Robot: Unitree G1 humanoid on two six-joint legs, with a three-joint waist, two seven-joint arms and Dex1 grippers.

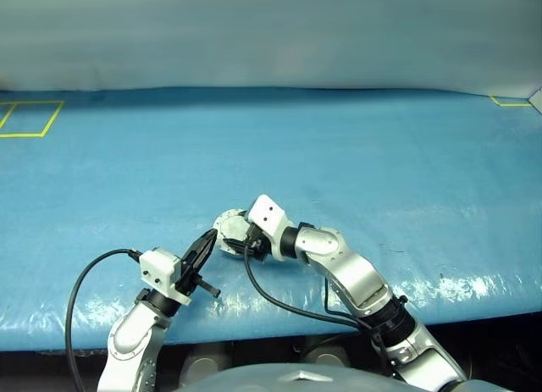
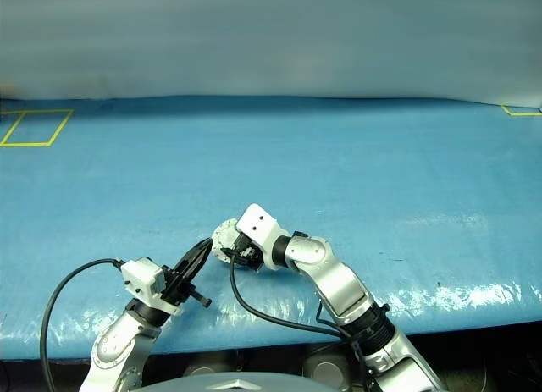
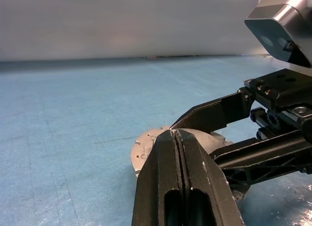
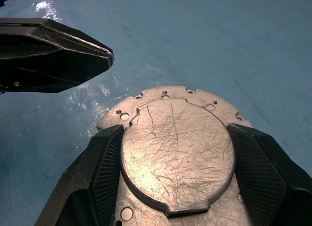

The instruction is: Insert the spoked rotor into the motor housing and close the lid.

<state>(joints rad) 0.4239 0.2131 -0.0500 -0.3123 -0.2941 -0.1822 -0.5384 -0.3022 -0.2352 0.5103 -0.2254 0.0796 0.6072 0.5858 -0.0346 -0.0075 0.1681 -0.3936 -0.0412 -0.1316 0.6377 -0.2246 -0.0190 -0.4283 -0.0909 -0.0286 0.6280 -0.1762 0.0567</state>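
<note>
On blue table (image 1: 356, 155), lid (image 4: 176, 153) straddled by right gripper (image 4: 176, 184), closed empty left gripper (image 1: 206, 244) just beside

Silver-grey jointed arms with white wrist blocks, looping black cables and black two-fingered jaws.

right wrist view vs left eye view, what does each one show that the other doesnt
Right wrist view: the lid's scratched grey outer face with its raised flat centre and small holes near the scalloped rim, with the right gripper's fingers on either side of that centre.

Left eye view: the whole blue table, yellow tape outlines at its far corners, both arms and their black cables.

Both: the lid, the right gripper at it, and the shut left gripper pointing toward it from close by.
</note>
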